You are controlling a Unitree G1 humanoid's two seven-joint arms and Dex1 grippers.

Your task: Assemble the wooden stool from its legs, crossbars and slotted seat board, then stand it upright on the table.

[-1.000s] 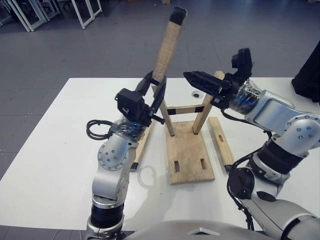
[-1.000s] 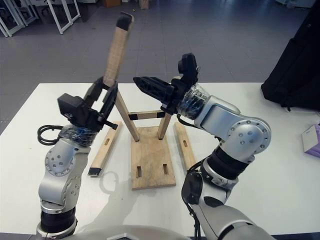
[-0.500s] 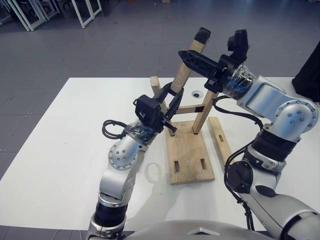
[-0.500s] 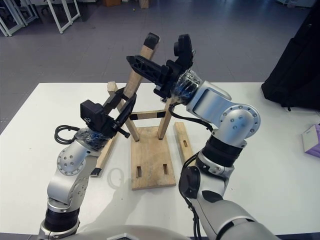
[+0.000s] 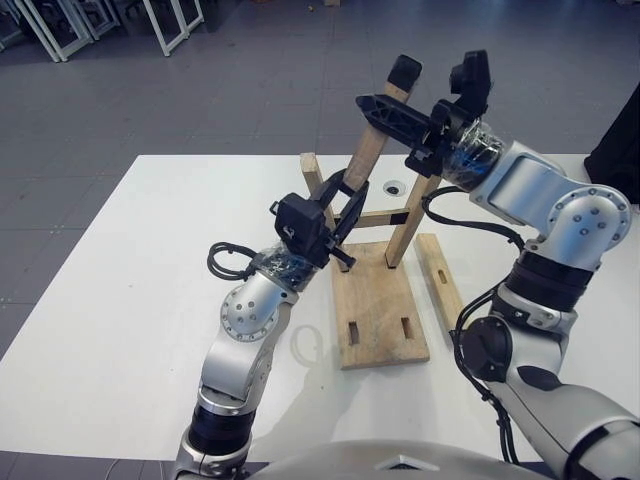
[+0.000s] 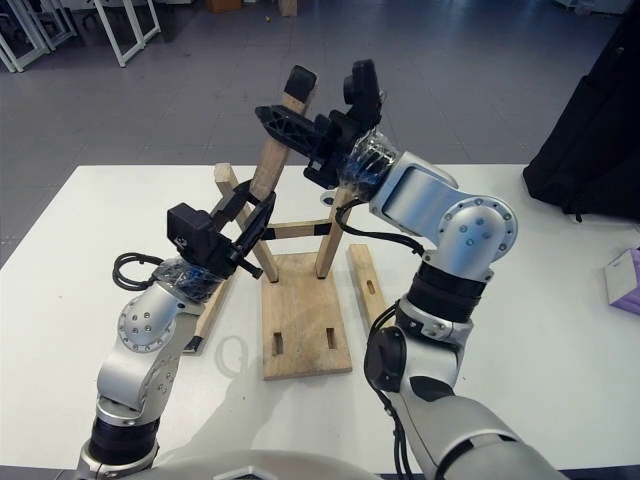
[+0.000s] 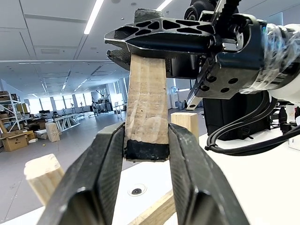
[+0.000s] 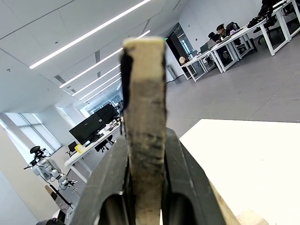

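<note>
**Status.** L gripper (image 7: 146, 132) is clenched on the black-banded lower end of the held crossbar (image 5: 372, 150). R gripper (image 5: 385, 108) is clamped on the same crossbar near its upper end. The crossbar hangs tilted in the air, above the 12 o'clock end of the seat board (image 5: 378, 300).

**Hazards (est.)**
- Two grips on one rigid part: any mismatch in arm paths may twist the crossbar and make a pad slip.
- The lower end sits close to the fitted leg (image 5: 410, 215) and crossbar (image 5: 375, 218). A swing could lever them out of their slots.
- The free slots (image 5: 353, 327) are at the 6 o'clock end, but the held crossbar does not go into them.

**Clearance.**
- A loose leg (image 5: 442, 280) lies just beside the board at 3 o'clock.
- Another piece (image 6: 203, 315) lies at 9 o'clock under the L arm.
- Table (image 5: 110, 300) is open beyond 9 o'clock; its near edge is at 6 o'clock.
</note>
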